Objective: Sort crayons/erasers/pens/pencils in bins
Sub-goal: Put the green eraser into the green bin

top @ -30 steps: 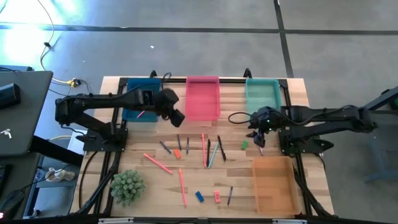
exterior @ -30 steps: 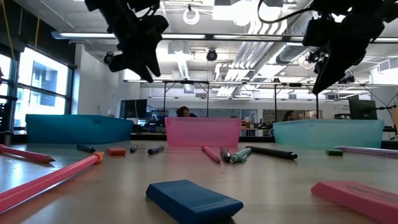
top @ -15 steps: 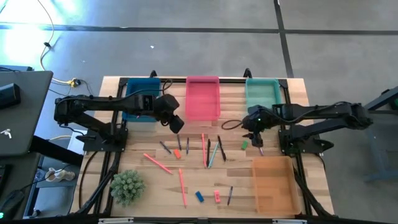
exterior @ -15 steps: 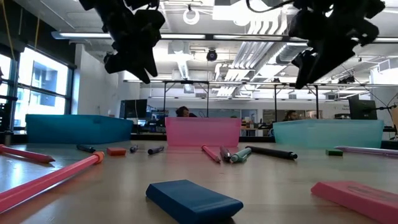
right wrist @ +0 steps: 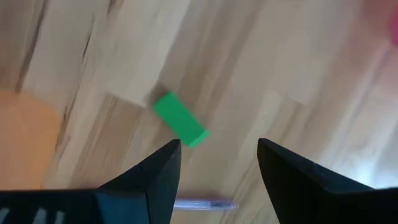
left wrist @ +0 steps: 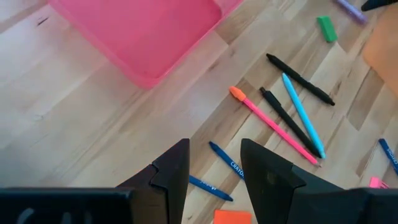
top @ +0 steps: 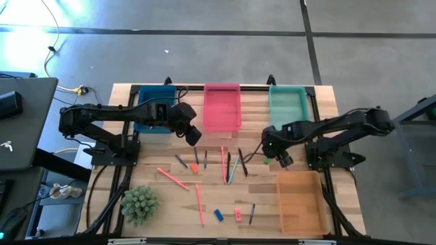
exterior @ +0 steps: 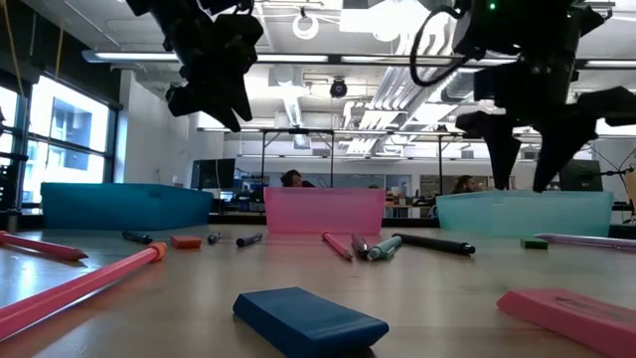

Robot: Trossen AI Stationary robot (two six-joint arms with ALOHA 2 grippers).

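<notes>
Sorting was barely begun: the bins [top: 222, 122] looked nearly empty, sticks and erasers [top: 218, 215] littered the desk [top: 259, 204], and the right gripper [right wrist: 214, 165], fingers wide, hovered above the green eraser [right wrist: 180, 119].

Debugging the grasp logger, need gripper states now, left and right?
Left gripper: open, empty, hovering over the table near the pink bin.
Right gripper: open, empty, above the green eraser.

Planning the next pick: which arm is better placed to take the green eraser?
The right. Its open gripper hangs just by the green eraser, while the left gripper hovers near the pink bin.
</notes>
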